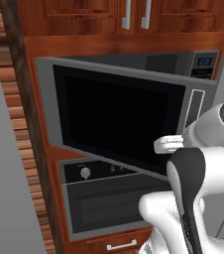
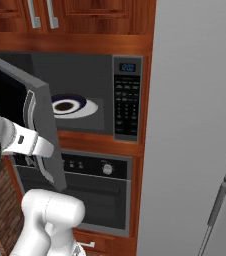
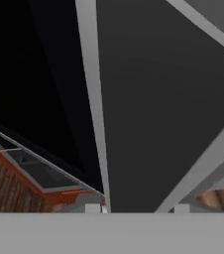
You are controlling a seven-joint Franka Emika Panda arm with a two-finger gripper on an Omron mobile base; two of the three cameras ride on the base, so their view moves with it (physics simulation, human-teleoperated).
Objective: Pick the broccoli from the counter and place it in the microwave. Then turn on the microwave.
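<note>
Microwave (image 2: 85, 100) door (image 1: 119, 116) swung half open; my arm is in front of it near the handle (image 1: 195, 106). I can't tell how the pincer's jaws stand. Broccoli unseen; plate (image 2: 75, 106) inside. I'd swing the door's free edge slowly to open it further.

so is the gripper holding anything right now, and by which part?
Cannot tell. The gripper sits at the free edge of the open microwave door; no view shows the fingers closed on anything.

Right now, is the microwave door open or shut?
Open: the microwave door stands swung out, and the right base view shows the plate inside the cavity.
</note>
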